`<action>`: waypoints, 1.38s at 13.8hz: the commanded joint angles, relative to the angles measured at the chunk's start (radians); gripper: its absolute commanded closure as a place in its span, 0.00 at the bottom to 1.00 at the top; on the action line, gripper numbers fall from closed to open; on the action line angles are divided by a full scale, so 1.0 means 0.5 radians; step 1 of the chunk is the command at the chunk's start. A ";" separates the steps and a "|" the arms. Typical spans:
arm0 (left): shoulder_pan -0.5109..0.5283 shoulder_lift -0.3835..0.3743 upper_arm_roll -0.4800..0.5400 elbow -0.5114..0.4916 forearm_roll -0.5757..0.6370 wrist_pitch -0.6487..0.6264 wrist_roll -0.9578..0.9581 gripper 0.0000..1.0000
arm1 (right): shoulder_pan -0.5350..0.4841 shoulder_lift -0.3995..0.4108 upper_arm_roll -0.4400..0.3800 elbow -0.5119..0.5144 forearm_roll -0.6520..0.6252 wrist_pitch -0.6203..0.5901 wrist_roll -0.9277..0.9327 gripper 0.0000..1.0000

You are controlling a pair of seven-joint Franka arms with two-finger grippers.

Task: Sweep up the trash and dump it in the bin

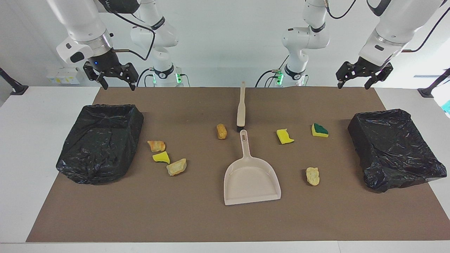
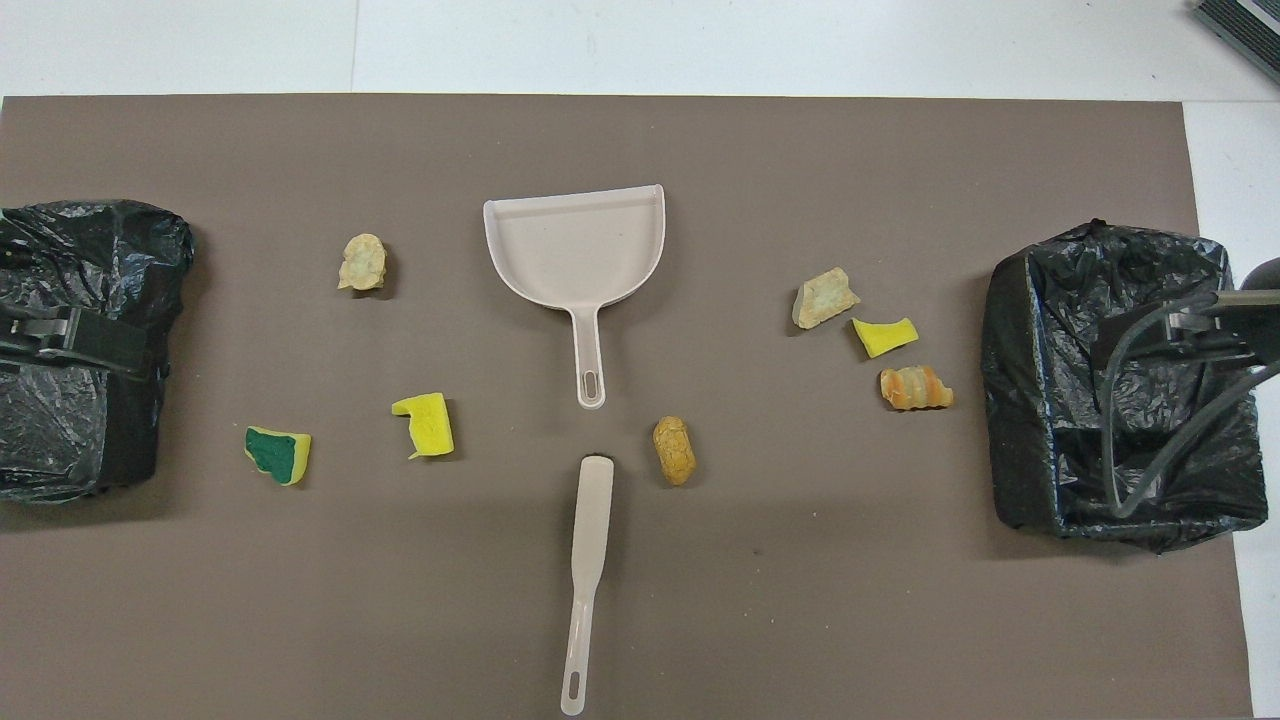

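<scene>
Several trash chunks lie on the brown mat. An orange one [image 1: 156,145], a yellow one [image 1: 161,157] and a tan one [image 1: 176,167] cluster beside the bin [image 1: 91,165] at the right arm's end. A tan nugget [image 1: 221,131] sits by the brush [image 1: 241,109]. A yellow chunk [image 1: 284,136], a green-faced one [image 1: 319,130] and a pale one [image 1: 312,176] lie toward the other bin [image 1: 400,168]. The beige dustpan [image 1: 251,179] rests mid-table, handle toward the robots. My right gripper [image 1: 118,85] and left gripper [image 1: 353,85] hang open and empty, high over the bins.
Both bins are lined with black bags and stand at the two ends of the mat [image 1: 197,218]. The white table [image 1: 35,123] shows around the mat. In the overhead view, arm parts and a cable [image 2: 1150,440] hang over the bins.
</scene>
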 commanded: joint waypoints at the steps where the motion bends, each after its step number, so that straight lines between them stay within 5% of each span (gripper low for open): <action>1: -0.005 -0.025 -0.008 -0.013 -0.017 0.007 -0.011 0.00 | -0.010 -0.057 0.006 -0.084 0.036 0.065 0.037 0.00; 5: -0.021 -0.055 -0.020 -0.080 -0.032 0.059 -0.011 0.00 | -0.010 -0.076 0.006 -0.106 0.036 0.065 0.031 0.00; 19: -0.530 -0.476 -0.033 -1.016 -0.041 0.607 -0.192 0.00 | 0.017 -0.058 0.018 -0.130 0.048 0.065 0.025 0.00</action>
